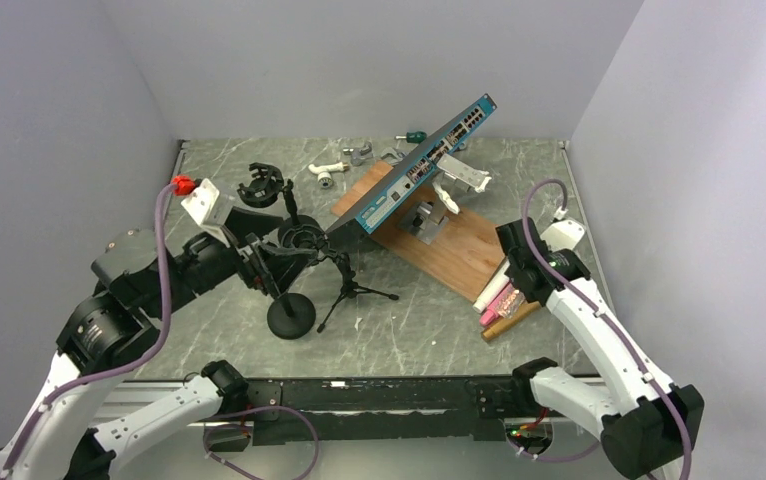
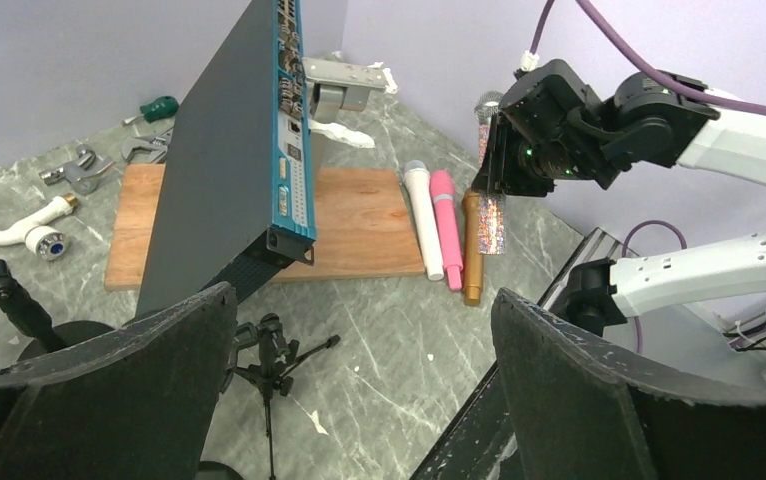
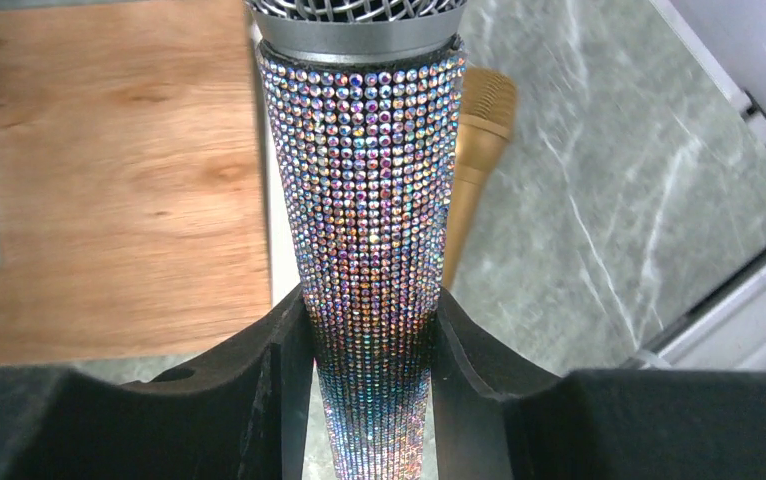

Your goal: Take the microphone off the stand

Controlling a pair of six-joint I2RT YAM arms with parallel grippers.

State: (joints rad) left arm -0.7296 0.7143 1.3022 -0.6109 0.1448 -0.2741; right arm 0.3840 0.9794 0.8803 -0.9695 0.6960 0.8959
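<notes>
Mic (image 3: 374, 200): rhinestone body, mesh head. It is off the stand (image 1: 291, 314) and carried in the air over the right side of the tabletop (image 1: 409, 335), near the right edge.

Right gripper (image 3: 371, 310): jaws partly closed, clamped on the narrow lower body of the mic. The head sits up by the wrist and the tail runs out between the fingers. In the left wrist view the mic stands steep, head up.

Left gripper (image 2: 364, 295): jaws as wide as they go, holding nothing. It sits beside the stand on the left half of the tabletop.

Key relation: the stand lies well to the left of the mic, close to the left arm, with no contact between the two. Below the mic, three others lie side by side against the right edge of the board (image 2: 359, 225): white mic (image 2: 422, 220), pink mic (image 2: 446, 228) and gold mic (image 2: 473, 245). Their long axes are flat and parallel. The gold one is nearest the held mic.

Judgement: the removal looks done. If the mic is set down next to the gold one, its axis must tip from steep to flat, in line with that row. The right arm is the nearer one. Risk: the tail may knock the gold mic on the way down.
</notes>
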